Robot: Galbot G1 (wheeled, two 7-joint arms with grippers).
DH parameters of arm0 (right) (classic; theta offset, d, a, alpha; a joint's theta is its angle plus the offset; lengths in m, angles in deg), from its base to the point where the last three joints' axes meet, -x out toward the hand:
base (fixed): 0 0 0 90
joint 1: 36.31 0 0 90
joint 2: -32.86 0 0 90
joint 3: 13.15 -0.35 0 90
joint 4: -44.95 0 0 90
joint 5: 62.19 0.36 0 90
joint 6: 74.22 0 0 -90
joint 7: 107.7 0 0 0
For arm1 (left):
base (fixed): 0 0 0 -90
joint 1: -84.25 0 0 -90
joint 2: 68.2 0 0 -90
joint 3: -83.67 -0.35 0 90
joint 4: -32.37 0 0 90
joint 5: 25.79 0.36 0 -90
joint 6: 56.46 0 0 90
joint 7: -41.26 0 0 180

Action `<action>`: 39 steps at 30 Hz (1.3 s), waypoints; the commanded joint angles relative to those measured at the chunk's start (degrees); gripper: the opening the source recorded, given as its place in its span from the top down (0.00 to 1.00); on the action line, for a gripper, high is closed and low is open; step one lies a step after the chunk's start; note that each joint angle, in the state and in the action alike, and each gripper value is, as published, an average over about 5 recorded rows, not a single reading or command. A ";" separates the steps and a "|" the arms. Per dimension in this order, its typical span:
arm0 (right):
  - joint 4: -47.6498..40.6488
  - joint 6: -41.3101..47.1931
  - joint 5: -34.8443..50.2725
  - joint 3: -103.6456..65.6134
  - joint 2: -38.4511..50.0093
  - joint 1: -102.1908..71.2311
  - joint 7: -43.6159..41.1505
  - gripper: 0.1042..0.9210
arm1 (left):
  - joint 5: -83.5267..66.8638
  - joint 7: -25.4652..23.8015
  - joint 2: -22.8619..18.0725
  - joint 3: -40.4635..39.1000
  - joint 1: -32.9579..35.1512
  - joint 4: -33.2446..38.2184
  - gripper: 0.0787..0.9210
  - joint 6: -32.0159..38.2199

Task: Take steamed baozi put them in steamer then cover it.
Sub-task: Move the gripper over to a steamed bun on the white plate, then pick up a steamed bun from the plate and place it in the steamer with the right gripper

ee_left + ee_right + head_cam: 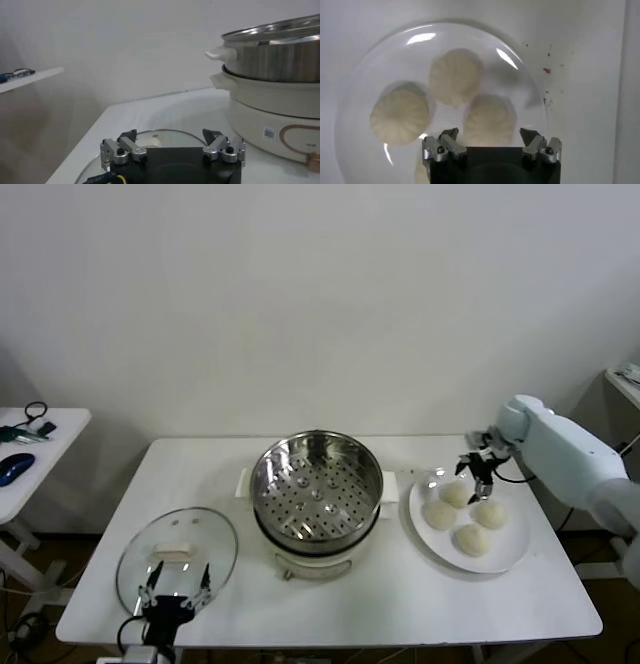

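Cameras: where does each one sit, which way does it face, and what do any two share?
Head view: on the robot's head, looking forward and down at the table, steamer, cover and plate of steamed baozi; both arms show.
Left wrist view: low over the cover, facing level toward the back wall, with the steamer at the right edge; open left claw shows.
Right wrist view: above the plate, looking straight down on baozi; open right claw shows.
Shared: head and left wrist views both show the steamer and cover.

The right gripper [490, 138], jaws spread, hangs over steamed baozi [455, 76] on a white plate [365, 65].
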 commanded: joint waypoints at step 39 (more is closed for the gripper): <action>21.95 -8.74 11.29 24.64 2.70 30.07 -3.30 0.31 | 1.20 0.31 0.14 -0.52 0.05 0.16 0.12 0.02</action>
